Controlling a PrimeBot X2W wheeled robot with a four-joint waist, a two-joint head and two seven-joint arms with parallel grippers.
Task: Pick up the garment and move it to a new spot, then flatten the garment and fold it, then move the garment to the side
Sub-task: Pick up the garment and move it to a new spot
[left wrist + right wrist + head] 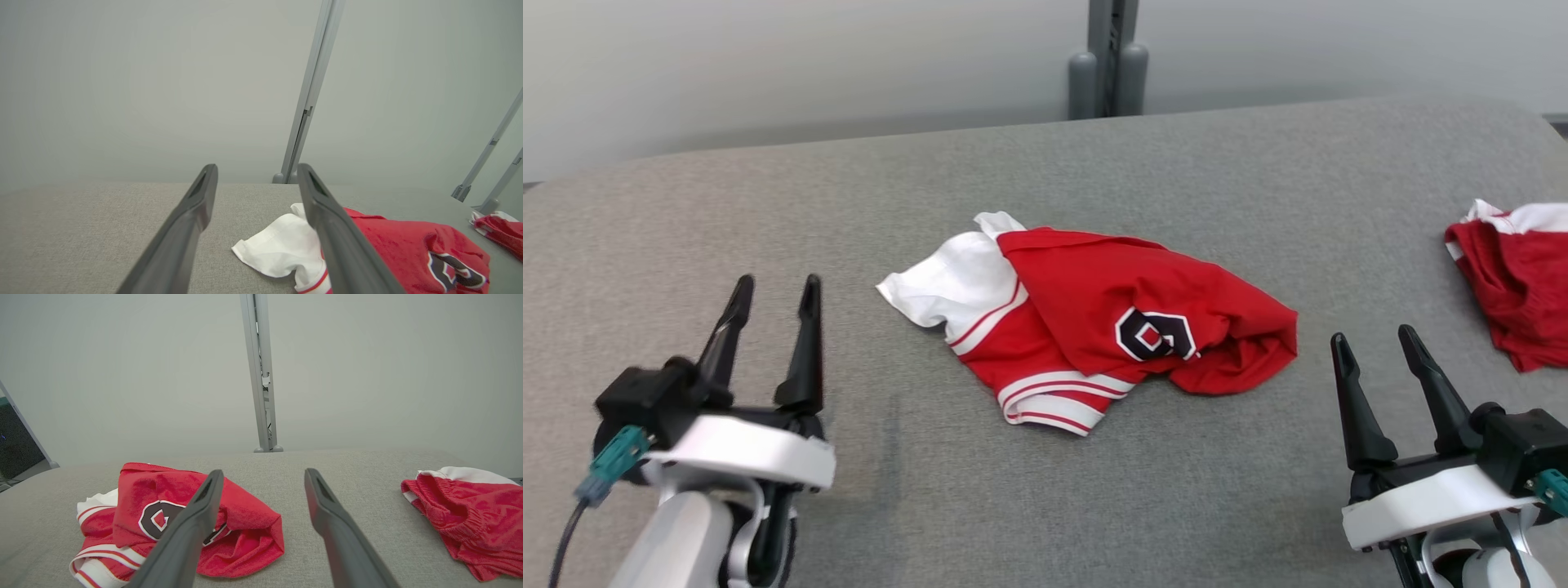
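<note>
Left gripper (776, 284), head view: low left, fingers spread, nothing between them, standing off from the garment (1094, 318) with bare grey cloth-covered table (849, 188) between. Right gripper (1372, 336) low right, jaws likewise apart and empty, near the garment's right-hand bulge but not touching. Garment lies mid-table in a loose heap: red body doubled over itself, dark numeral showing, one white sleeve out to the left, striped hem toward the robot. A second red-and-white garment (1515, 269) sits at the far right edge, well apart. Left wrist view: left gripper (257, 168) open, and past the fingers the white sleeve (278, 245) lies on the table just beyond and to the right. Right wrist view: right gripper (263, 473) open, the garment (245, 514) partly behind the left-hand finger, the second garment (461, 506) off to the right. Progress, as a judgement: neither gripper holds anything; the garment is neither flat nor folded. Whether this is already its new spot cannot be told. Spreading, folding and the move aside all remain.
</note>
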